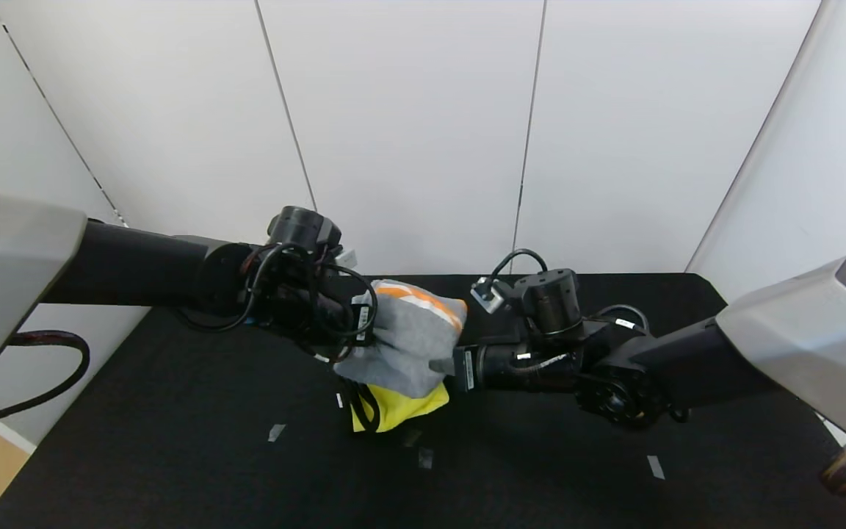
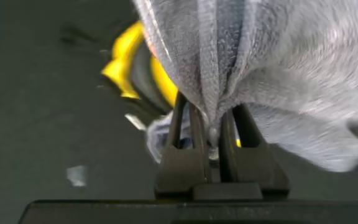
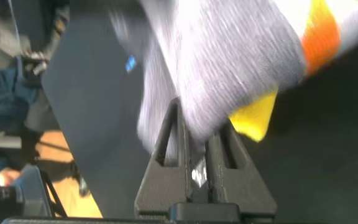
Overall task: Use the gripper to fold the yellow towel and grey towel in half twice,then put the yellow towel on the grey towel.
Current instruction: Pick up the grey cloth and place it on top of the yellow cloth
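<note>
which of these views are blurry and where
Head view: mostly sharp, wide-angle bend at the wall seams. Left wrist view: grey towel soft up close, yellow towel out of focus behind. Right wrist view: the towel streaked with motion blur, background also unsharp.

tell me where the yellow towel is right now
In the head view the yellow towel lies on the black table near its middle, mostly hidden under the grey towel, which the left pincer and right pincer hold pinched above it.
</note>
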Tool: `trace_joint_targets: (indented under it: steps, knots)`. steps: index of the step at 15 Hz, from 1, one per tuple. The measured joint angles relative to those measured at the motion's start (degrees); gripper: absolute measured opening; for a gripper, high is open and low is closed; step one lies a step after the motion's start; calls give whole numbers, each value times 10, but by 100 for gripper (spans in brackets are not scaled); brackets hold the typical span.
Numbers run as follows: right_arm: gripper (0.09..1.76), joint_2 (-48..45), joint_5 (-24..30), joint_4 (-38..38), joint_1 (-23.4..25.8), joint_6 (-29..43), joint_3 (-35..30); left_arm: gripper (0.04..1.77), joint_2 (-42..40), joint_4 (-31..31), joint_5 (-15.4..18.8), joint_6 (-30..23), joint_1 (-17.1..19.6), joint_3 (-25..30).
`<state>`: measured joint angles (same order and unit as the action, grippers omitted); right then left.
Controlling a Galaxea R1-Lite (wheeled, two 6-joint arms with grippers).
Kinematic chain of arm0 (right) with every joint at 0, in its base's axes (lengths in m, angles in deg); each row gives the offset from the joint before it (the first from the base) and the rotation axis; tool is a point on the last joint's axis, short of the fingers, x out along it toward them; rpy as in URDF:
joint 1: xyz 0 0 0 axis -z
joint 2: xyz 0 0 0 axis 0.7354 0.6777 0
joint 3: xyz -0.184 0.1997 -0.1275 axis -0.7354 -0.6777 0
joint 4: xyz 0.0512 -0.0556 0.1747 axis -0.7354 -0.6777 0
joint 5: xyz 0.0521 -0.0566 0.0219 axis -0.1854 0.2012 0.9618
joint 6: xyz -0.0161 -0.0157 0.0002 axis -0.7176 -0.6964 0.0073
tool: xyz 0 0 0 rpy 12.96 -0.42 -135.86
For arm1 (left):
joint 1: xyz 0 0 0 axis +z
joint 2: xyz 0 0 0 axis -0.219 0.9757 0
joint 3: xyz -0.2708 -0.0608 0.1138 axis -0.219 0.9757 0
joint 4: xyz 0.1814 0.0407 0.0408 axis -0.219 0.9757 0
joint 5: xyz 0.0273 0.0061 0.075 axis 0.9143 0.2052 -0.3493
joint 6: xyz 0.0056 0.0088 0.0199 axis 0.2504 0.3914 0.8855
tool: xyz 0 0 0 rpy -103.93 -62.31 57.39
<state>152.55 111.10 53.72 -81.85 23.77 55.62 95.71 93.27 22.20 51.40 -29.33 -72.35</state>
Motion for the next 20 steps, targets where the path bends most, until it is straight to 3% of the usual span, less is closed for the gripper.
trace_joint_targets:
  steps: [1, 9, 20]
  knots:
    - [12, 7, -1, -3, -4, 0, 0, 21, 0, -19, -4, 5, 11, 15]
    - [12, 28, -1, 2, -16, 0, -1, 21, -2, -87, 7, 8, 20, 85]
    - [12, 29, -8, 3, -16, 11, -4, 21, -24, -81, 9, 7, -8, 76]
